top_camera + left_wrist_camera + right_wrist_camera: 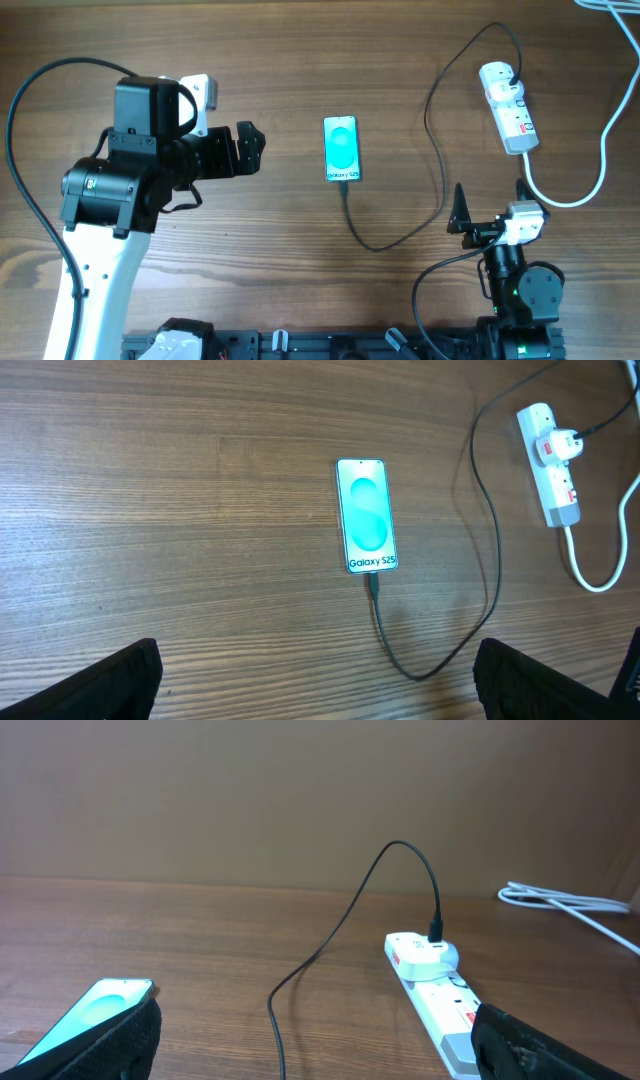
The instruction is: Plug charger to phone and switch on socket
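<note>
The phone (342, 149) lies flat mid-table, teal screen up; it also shows in the left wrist view (366, 516) and at the lower left of the right wrist view (90, 1010). The thin black charger cable (436, 160) runs from the white plug in the socket strip (508, 120) in a loop to the phone's near end, where its tip (372, 584) sits in the port. The strip also shows in the left wrist view (551, 465) and right wrist view (440, 1000). My left gripper (250, 148) is open, left of the phone. My right gripper (480, 218) is open, near the strip.
The strip's thick white cord (590, 170) curves off to the right edge. The left arm's black cable (30, 120) arcs over the left side. Wooden tabletop all round.
</note>
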`<state>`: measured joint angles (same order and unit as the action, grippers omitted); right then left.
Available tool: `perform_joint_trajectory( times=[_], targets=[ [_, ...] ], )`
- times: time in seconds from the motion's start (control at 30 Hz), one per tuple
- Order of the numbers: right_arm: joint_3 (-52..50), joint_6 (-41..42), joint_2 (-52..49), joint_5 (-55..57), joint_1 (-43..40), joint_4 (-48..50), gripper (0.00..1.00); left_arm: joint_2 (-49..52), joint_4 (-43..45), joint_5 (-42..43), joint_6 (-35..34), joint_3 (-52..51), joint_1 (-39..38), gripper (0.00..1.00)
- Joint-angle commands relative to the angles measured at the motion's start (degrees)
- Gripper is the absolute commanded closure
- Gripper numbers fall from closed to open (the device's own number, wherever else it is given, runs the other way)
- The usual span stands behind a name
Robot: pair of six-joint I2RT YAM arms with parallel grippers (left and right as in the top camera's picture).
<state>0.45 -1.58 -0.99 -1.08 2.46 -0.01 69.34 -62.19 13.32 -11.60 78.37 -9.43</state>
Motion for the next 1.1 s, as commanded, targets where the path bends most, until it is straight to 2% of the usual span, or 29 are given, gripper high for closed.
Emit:
perform_joint_trajectory(
  times=[0.0, 0.5, 0.7, 0.9, 1.0, 1.07],
  targets=[
    [-0.2, 0.2, 0.8, -0.7, -0.3, 0.1, 0.00, -0.2, 0.0, -0.4, 0.9, 0.0, -0.1, 0.00],
    [-0.2, 0.2, 0.8, -0.7, -0.3, 0.1, 0.00, 0.2, -2.7, -1.6, 0.9, 0.0, 0.1, 0.00],
    [-0.2, 0.2, 0.8, -0.7, -0.3, 0.1, 0.00, -3.3, -3.2, -2.3, 0.7, -1.7, 0.7, 0.00],
    [-0.2, 0.2, 0.8, -0.7, -0.3, 0.1, 0.00, -14.2, 5.2, -2.5, 0.7, -15.3, 1.9, 0.00],
    [-0.2, 0.2, 0.8, -0.7, -0.3, 0.1, 0.00, -22.4, 12.6, -2.5, 0.7, -25.7, 4.4, 0.00],
    [-0.2, 0.2, 0.8, -0.7, -0.3, 0.1, 0.00, -26.6, 14.3, -2.5, 0.7, -29.7, 6.2, 0.00]
  ],
)
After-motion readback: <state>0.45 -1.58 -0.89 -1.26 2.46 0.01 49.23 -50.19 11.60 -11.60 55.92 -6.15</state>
